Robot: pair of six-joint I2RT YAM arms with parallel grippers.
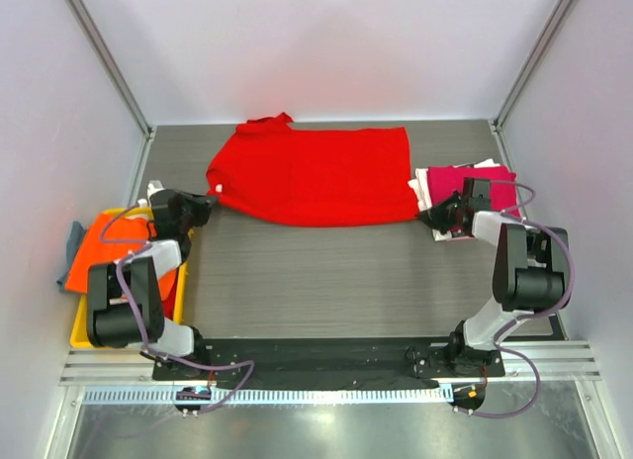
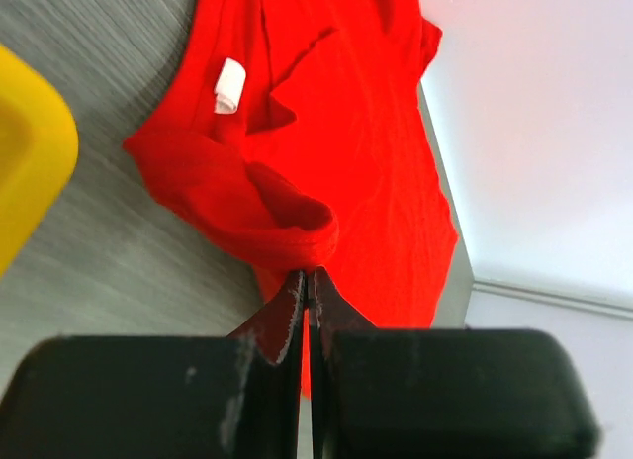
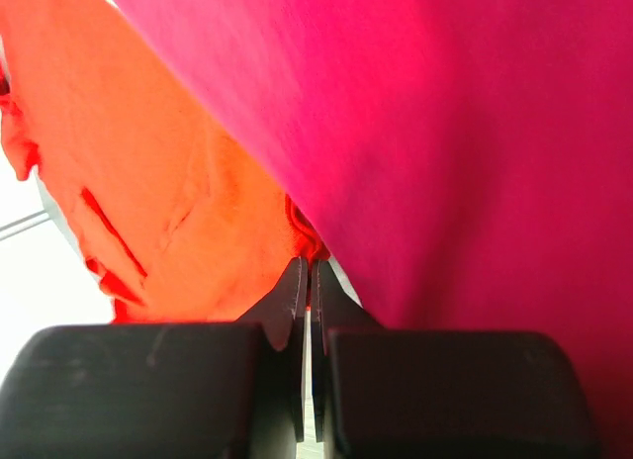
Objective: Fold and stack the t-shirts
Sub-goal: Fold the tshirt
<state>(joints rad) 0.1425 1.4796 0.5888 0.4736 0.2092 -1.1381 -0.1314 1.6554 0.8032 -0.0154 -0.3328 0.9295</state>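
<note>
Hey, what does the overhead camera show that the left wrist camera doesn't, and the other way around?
Only overhead: the folded magenta-pink t-shirt at the right, the right gripper beside it, and the orange t-shirt lying in the yellow plastic crate. Only left wrist: a close look at the left gripper, shut at the collar end of the bright red cotton t-shirt. Both: that red shirt, its white label, and part of the crate.
</note>
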